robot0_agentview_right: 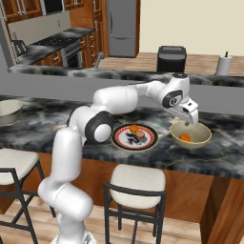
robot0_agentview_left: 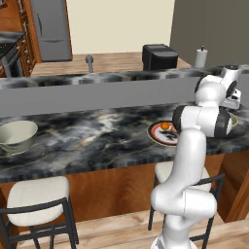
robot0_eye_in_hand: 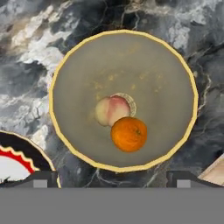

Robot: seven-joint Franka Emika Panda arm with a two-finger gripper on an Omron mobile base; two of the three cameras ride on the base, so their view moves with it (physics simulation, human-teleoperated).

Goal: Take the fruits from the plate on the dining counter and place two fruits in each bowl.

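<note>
Arm reaches right over the marbled tabletop [robot0_agentview_right: 224,152], hand poised above the near bowl [robot0_agentview_right: 202,138]. Fingers [robot0_agentview_right: 192,123] stand wide apart, holding nothing; in the hand view the two dark fingertips [robot0_eye_in_hand: 41,178] sit at the bottom edge on either side, well clear of the fruit.

Near bowl: pale beige, deep, just right of the plate [robot0_agentview_right: 135,137] in the right base view, close to it but whether they touch I cannot tell. Two fruits lie in it, touching each other near the centre: an orange [robot0_eye_in_hand: 129,134] and a paler pinkish-yellow fruit [robot0_eye_in_hand: 111,110]. In the right base view the orange shows inside the bowl below the hand.

Plate: white with red-and-dark rim, dark marks in the middle, flat on the tabletop near its front edge. One orange fruit [robot0_agentview_right: 134,128] sits on its far side; a pinkish peach is beside it. A corner of the plate rim shows at lower left of the hand view.

Far bowl [robot0_agentview_left: 17,135]: same beige, at the left end of the tabletop, well apart from the plate; what is inside it cannot be made out.

Two padded stools [robot0_agentview_right: 138,181] stand under the wooden front. A higher grey ledge [robot0_agentview_left: 97,95] runs behind the tabletop, with a black appliance [robot0_agentview_right: 171,58] and paper towel roll [robot0_agentview_right: 224,64] beyond.
</note>
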